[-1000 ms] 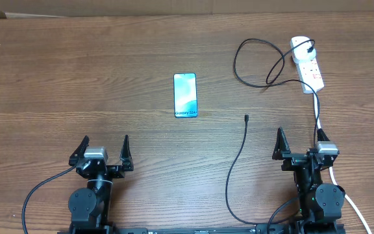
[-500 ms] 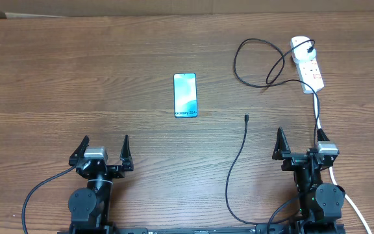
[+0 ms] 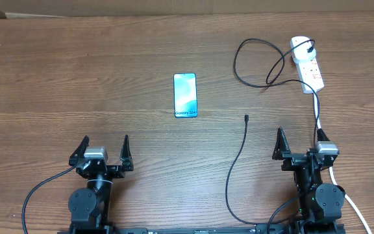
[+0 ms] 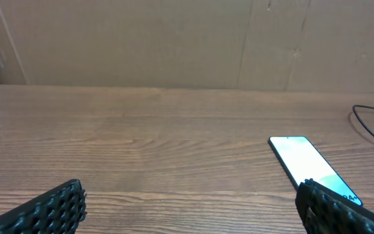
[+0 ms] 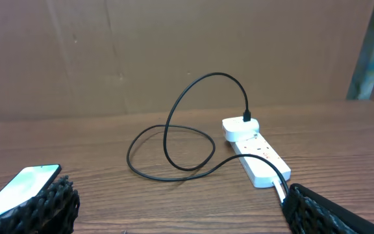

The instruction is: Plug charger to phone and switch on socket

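The phone (image 3: 185,95) lies flat mid-table, screen up; it also shows in the left wrist view (image 4: 307,162) and the right wrist view (image 5: 19,187). The white socket strip (image 3: 307,64) lies at the far right, seen too in the right wrist view (image 5: 256,149). The charger's white plug (image 3: 311,47) sits in the strip's far end. Its thin black cable (image 3: 237,162) loops near the strip, and its connector tip (image 3: 246,118) lies free on the table right of the phone. My left gripper (image 3: 104,148) and right gripper (image 3: 299,142) are open and empty at the near edge.
The strip's thick white cord (image 3: 343,192) runs down past my right arm to the table's near edge. A brown cardboard wall (image 4: 174,39) stands behind the table's far edge.
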